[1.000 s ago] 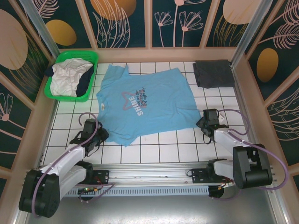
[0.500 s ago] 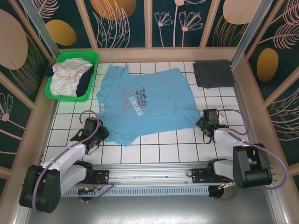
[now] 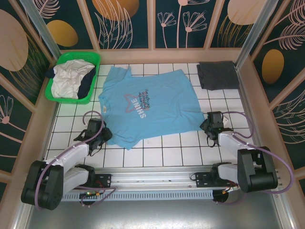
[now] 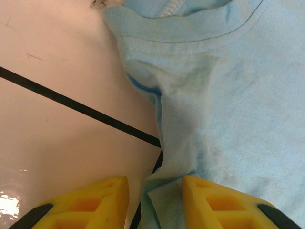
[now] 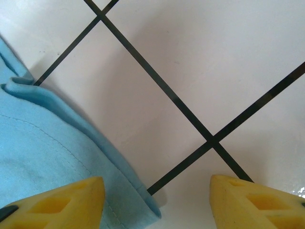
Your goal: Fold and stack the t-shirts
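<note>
A light blue t-shirt point(image 3: 147, 105) with a small chest print lies spread flat in the middle of the table. My left gripper point(image 3: 97, 130) is at its near left edge. In the left wrist view the left gripper point(image 4: 156, 200) is open, with a raised fold of the blue shirt point(image 4: 238, 109) between its yellow fingers point(image 4: 95, 202). My right gripper point(image 3: 209, 125) is at the shirt's near right corner. The right gripper point(image 5: 157, 200) stands partly open there, the blue hem corner point(image 5: 47, 157) reaching in beside its left finger. A folded dark grey t-shirt point(image 3: 218, 75) lies at the back right.
A green plastic basket point(image 3: 60, 98) at the back left holds crumpled white and navy t-shirts point(image 3: 69, 78). Low wooden walls point(image 3: 248, 95) bound the white gridded table point(image 3: 171, 150). Bare tiles lie along the near edge between the arms.
My left gripper has crept forward and right onto the shirt's near left edge. The right gripper and the shirt have stayed put.
</note>
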`<state>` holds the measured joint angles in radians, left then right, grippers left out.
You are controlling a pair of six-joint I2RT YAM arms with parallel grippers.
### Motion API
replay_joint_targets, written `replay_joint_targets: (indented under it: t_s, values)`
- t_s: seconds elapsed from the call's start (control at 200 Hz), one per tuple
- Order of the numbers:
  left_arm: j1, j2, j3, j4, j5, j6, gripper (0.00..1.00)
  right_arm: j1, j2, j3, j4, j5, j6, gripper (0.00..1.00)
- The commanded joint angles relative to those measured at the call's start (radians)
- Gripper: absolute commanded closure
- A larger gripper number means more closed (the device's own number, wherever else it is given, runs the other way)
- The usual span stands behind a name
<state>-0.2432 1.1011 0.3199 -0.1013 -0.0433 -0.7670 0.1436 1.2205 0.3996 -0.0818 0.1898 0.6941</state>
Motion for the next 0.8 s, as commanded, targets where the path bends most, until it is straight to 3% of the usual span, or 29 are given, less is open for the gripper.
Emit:
replay_joint_targets:
  t_s: [0.0, 0.255, 0.791]
  values:
    - [-0.001, 0.029, 0.022, 0.031, -0.008, 0.025, 0.64, 0.007, 0.025, -0.027, 0.1, -0.114, 0.003, 0.4]
    - [-0.001, -0.013, 0.051, -0.006, -0.015, 0.037, 0.71, 0.007, 0.016, -0.031, 0.097, -0.11, 0.001, 0.4]
    - [-0.07, -0.114, -0.005, -0.025, 0.092, -0.011, 0.68, 0.006, -0.032, -0.052, 0.11, -0.11, -0.008, 0.41]
